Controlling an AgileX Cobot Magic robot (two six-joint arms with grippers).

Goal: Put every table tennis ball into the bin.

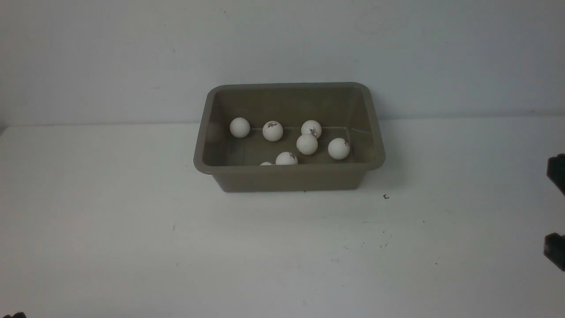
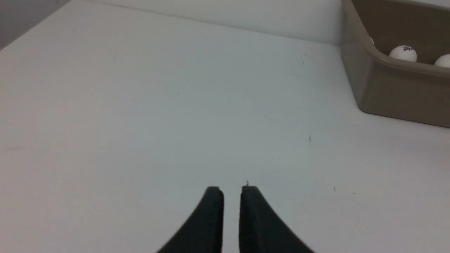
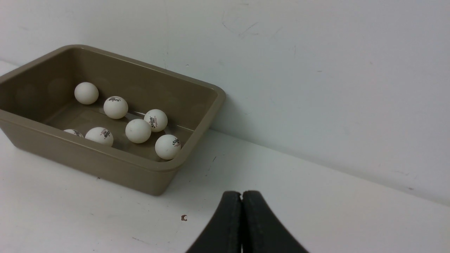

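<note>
The taupe bin point(image 1: 291, 179) stands at the back of the white table against the wall. Several white table tennis balls point(image 1: 306, 144) lie on its floor, some with a dark logo; one by the near wall shows only its top point(image 1: 266, 164). No ball lies on the table in any view. In the left wrist view my left gripper point(image 2: 232, 189) hovers over bare table short of the bin's corner point(image 2: 393, 91), its fingers a narrow slit apart with nothing between them. My right gripper point(image 3: 242, 193) is shut and empty, beside the bin point(image 3: 88, 160) with its balls point(image 3: 138, 130).
A small dark speck point(image 1: 386, 197) lies on the table right of the bin. Dark parts of the right arm point(image 1: 557, 170) show at the front view's right edge. A grey wall rises right behind the bin.
</note>
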